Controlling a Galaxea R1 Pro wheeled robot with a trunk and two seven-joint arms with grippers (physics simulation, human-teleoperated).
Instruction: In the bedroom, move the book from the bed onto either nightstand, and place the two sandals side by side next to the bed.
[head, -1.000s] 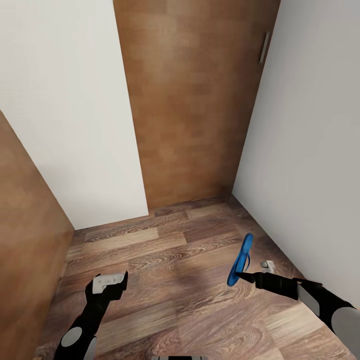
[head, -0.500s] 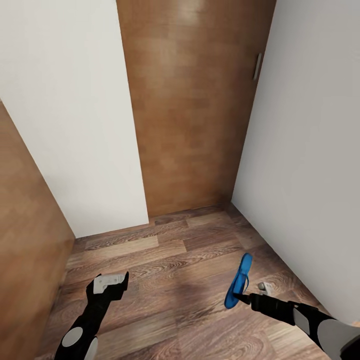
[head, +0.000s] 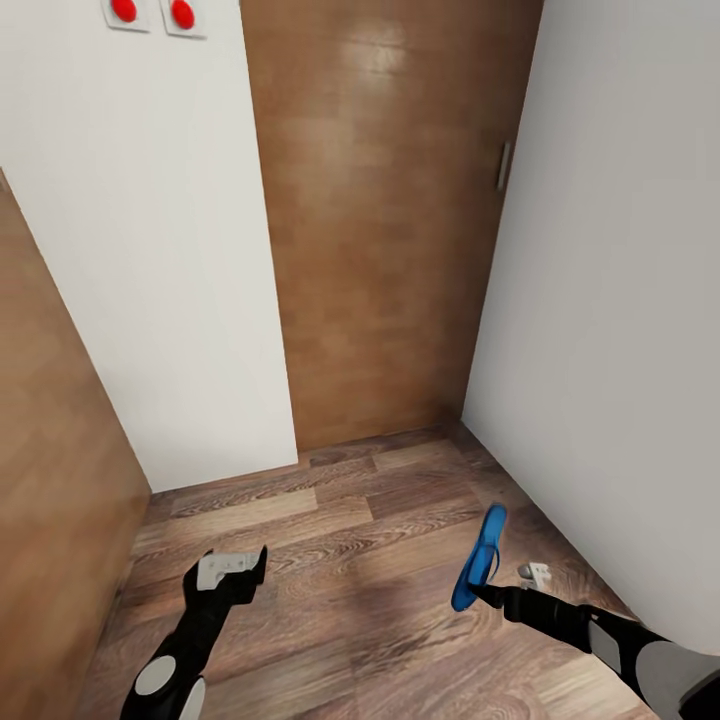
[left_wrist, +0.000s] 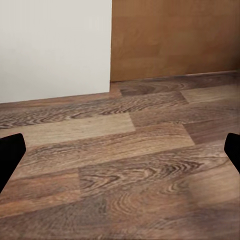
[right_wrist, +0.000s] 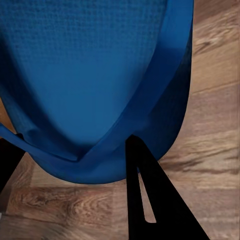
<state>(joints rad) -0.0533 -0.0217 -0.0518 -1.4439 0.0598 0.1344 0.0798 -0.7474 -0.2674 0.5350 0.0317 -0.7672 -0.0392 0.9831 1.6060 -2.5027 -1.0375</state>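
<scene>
One sandal (head: 478, 560) is riding in the right gripper (head: 487, 594) while the robot is facing a tan door (head: 385, 220) in a corner of white walls (head: 620, 300).

Since a second ago the head view is tilting upward: two red switch buttons (head: 152, 12) are now showing at 11 o'clock, the door handle (head: 504, 165) is sitting lower in the frame, and the right arm is drawing slightly down and back. That suggests the robot is travelling, with the bed yet to be reached. The right pincer is pinching the blue sandal at its near end; the sole is standing out from the fingertips toward 12 o'clock, clear of the plank floor (head: 330, 540). At 7 o'clock the left gripper (head: 235, 566) is hanging spread and carrying nothing.
</scene>
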